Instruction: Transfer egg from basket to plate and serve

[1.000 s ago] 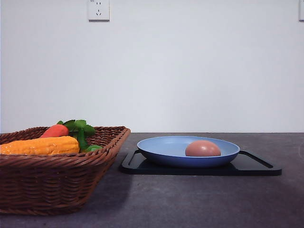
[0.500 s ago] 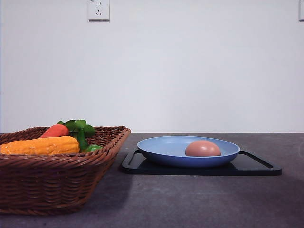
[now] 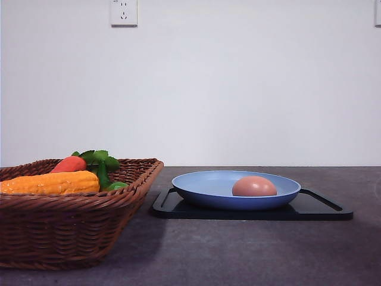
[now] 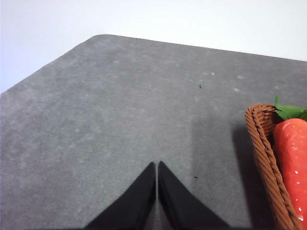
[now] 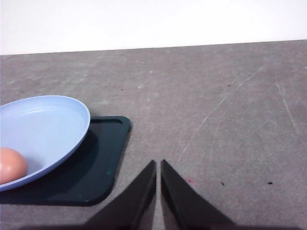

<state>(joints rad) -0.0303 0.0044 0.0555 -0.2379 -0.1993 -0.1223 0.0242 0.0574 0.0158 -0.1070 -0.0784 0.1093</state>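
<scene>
Off to the side of the right gripper (image 5: 158, 165), whose fingers are pressed together on nothing, the egg (image 5: 10, 165) sits in the plate (image 5: 53, 125); it looks light, smooth, slippery and breakable, best pinched gently across its middle.

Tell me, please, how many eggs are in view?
1. The egg lies in the blue plate on the black tray. The basket may hide others.

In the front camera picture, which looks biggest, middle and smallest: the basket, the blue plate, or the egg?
1. Basket looks biggest, though it sits nearest the camera, which exaggerates it.
2. Plate.
3. Egg, clearly smallest, lying in the plate.
</scene>
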